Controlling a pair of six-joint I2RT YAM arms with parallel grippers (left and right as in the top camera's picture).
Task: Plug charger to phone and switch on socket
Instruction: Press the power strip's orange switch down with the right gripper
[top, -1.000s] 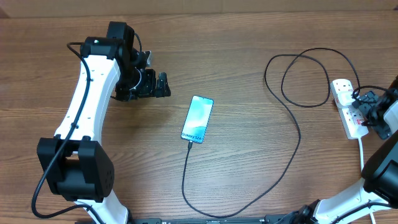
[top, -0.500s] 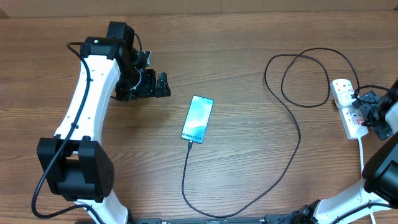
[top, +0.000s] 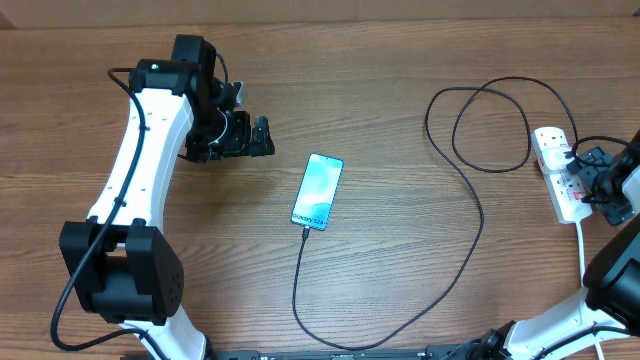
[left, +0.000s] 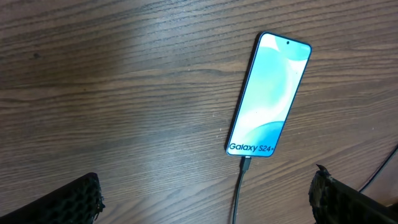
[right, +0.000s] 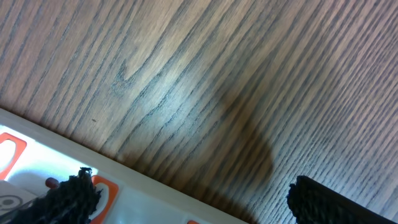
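Observation:
The phone (top: 318, 190) lies on the wood table with its light blue screen up; it also shows in the left wrist view (left: 268, 93). The black charger cable (top: 470, 240) has its tip at the phone's near end (left: 246, 165) and loops right to the white power strip (top: 558, 170). My left gripper (top: 262, 137) is open and empty, left of the phone. My right gripper (top: 580, 172) is open; one finger rests on a red switch (right: 99, 190) of the socket (right: 37, 168), the other is over bare wood.
The white cord (top: 582, 250) runs from the power strip toward the near edge. The cable forms a loop (top: 490, 125) at the back right. The table's far edge is at the top.

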